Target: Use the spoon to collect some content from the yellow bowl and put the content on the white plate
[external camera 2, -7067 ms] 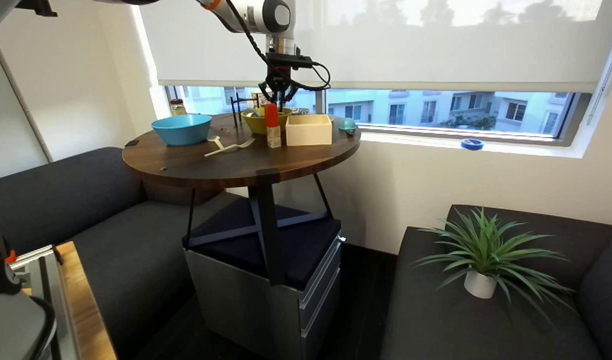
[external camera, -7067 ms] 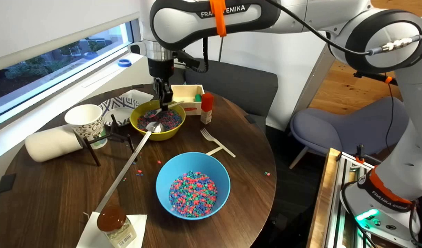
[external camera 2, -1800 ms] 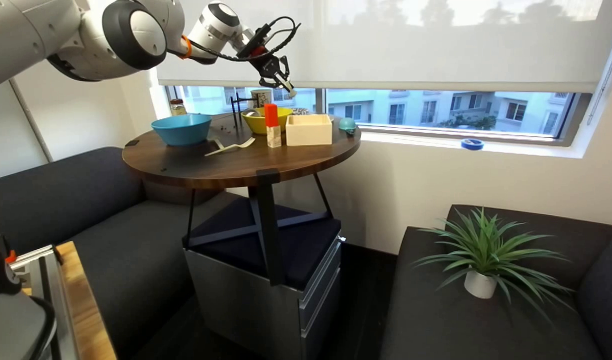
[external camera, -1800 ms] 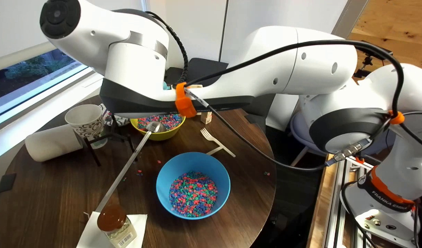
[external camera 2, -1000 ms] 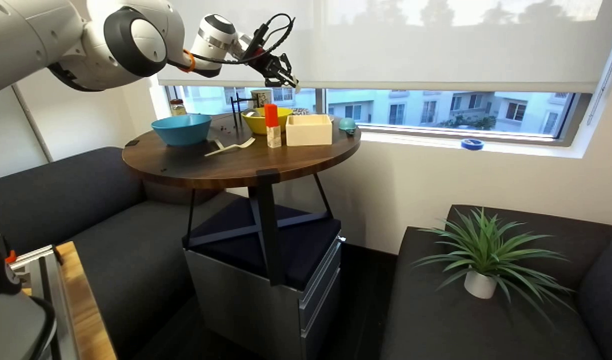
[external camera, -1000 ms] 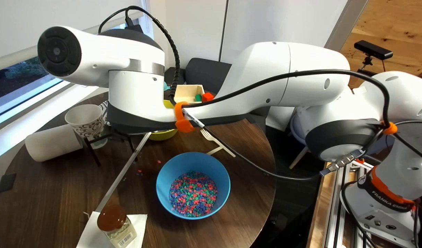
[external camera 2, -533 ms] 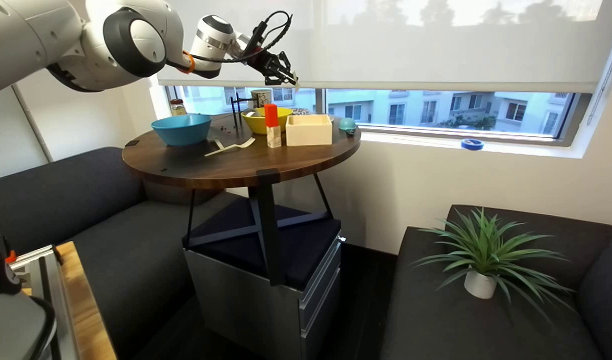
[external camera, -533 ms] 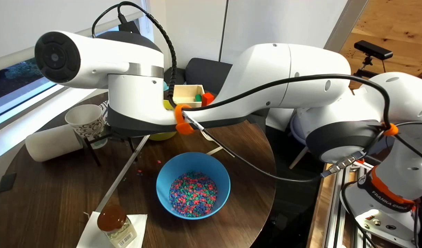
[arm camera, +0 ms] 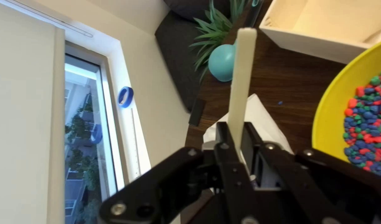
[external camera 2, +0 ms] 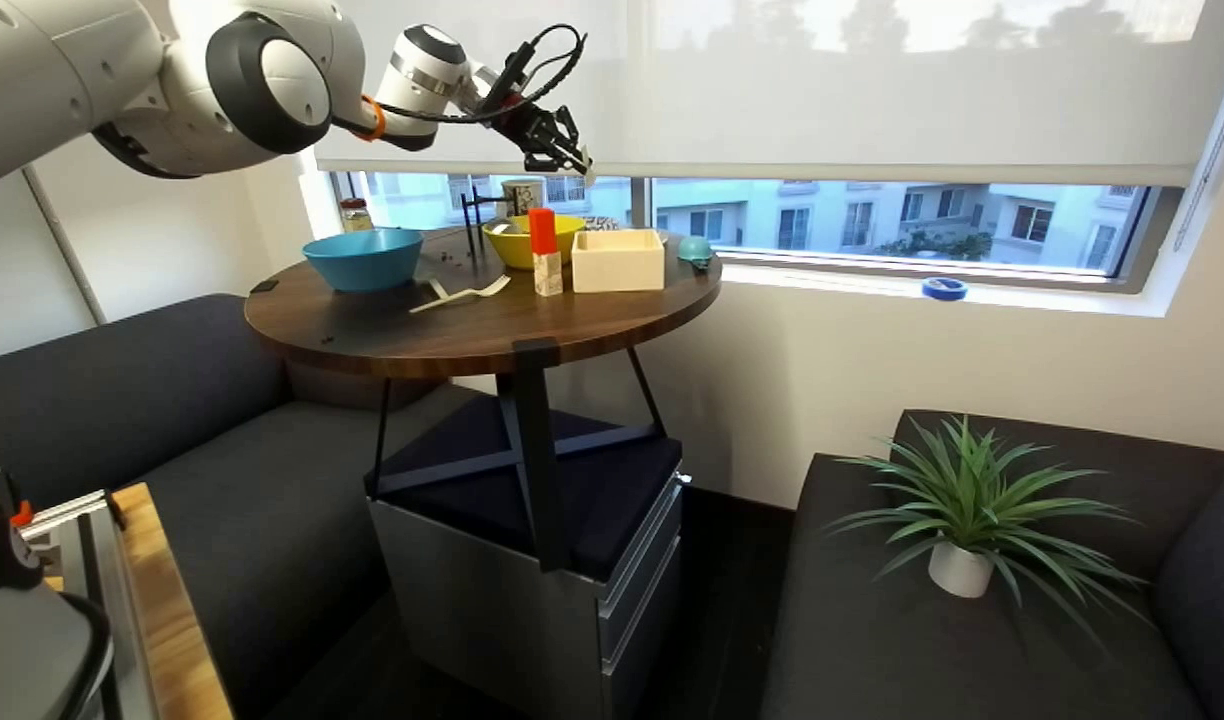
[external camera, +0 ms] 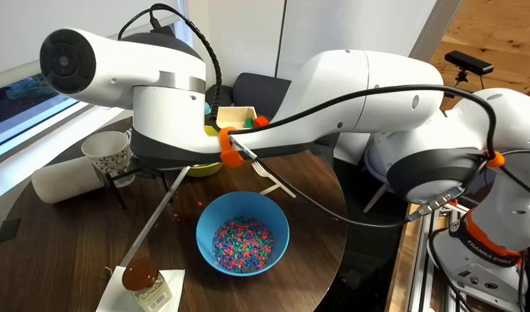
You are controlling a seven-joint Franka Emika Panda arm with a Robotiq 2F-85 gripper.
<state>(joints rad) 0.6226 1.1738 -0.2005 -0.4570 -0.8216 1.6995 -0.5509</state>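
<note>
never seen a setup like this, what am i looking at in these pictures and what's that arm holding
You see a white robot arm ending in a black gripper that works like a hand. Two pictures are taken from outside the robot; the tilted close-up is taken from its wrist. On the round brown table are a yellow bowl and a blue bowl, both holding tiny multicoloured beads, plus a fork and a cream box. A sliver of patterned white plate shows past the yellow bowl. The gripper is closed on what seems to be the pale spoon; only its straight end shows clearly, so I cannot tell whether it carries beads.
</note>
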